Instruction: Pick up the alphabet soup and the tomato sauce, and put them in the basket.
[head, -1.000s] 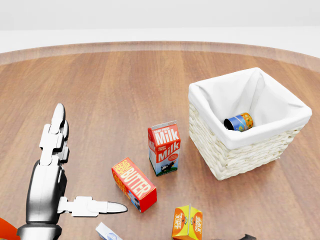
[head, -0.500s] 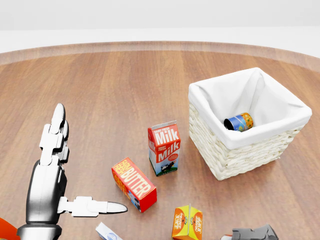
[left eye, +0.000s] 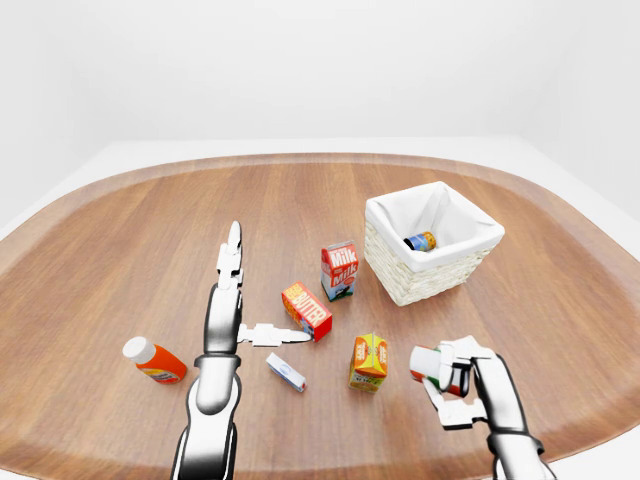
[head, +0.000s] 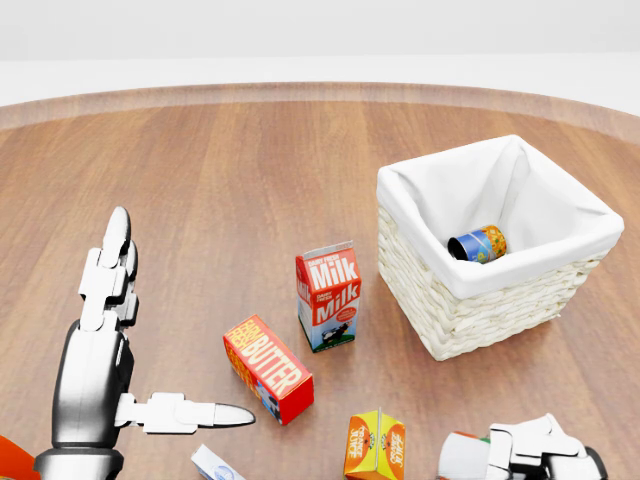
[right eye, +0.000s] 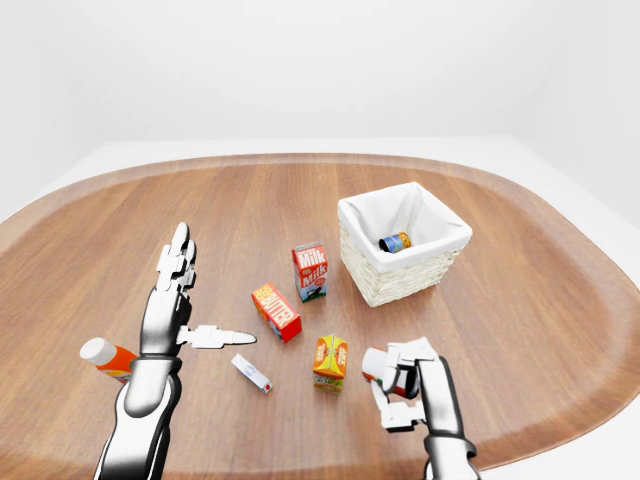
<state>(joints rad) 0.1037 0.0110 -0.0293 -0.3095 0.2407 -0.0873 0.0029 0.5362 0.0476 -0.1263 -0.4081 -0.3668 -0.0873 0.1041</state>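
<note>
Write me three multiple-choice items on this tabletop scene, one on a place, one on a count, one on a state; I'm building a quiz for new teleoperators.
1. Where does the milk carton stand in the left-eye view?
A. inside the basket
B. left of the basket, on the table
C. in the left robot hand

2. How many cans lie inside the basket?
A. none
B. one
C. three

3. What is the state of the right robot hand?
A. closed round a red-and-white can
B. open and empty
C. resting on the basket rim

Answers:
1. B: the carton stands upright on the wood table, apart from the basket's left wall.
2. B: a single blue-and-orange can lies on its side on the white liner.
3. A: its fingers wrap the red-and-white can near the view's bottom, while the left robot hand is spread open.
</note>
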